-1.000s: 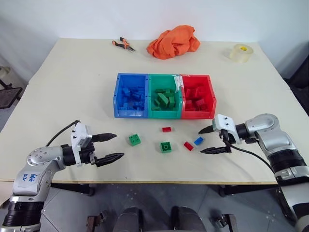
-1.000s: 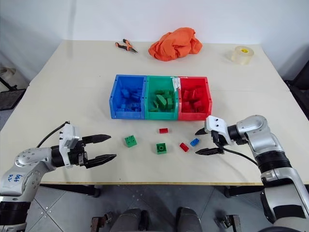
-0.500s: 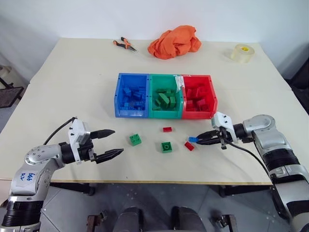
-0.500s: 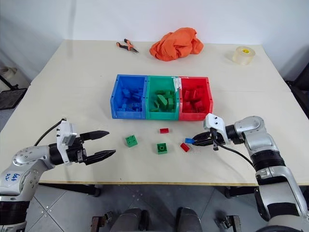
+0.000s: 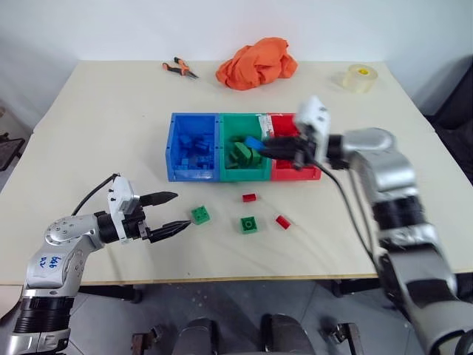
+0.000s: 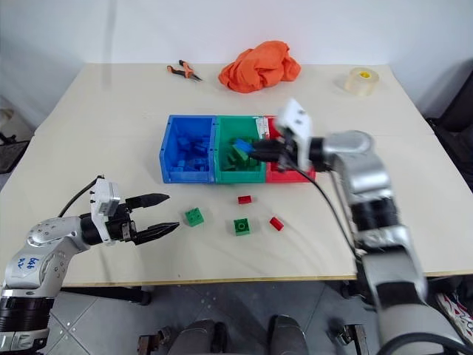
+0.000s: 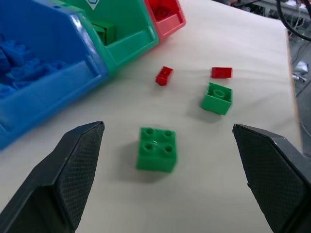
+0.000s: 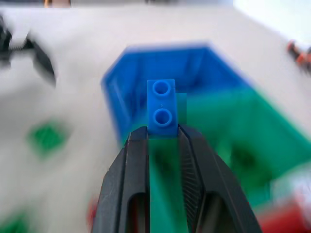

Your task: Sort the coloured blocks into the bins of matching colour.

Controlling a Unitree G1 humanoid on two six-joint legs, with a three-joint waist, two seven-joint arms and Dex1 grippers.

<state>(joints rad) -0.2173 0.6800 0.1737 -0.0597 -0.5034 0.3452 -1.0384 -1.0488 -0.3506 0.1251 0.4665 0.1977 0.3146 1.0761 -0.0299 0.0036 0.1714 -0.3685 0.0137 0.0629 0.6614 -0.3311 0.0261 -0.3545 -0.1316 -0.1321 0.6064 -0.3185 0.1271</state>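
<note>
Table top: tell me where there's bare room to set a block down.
Bare table lies left of the blue bin, and between the bins and the tape roll. It is crowded in front of the bins, where green blocks and red blocks lie by the left gripper.

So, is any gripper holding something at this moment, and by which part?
The right gripper is shut on a blue block, pinching its near end. The left gripper is open and holds nothing.

Right gripper (jaws clamped) holds blue block above green bin.
</note>
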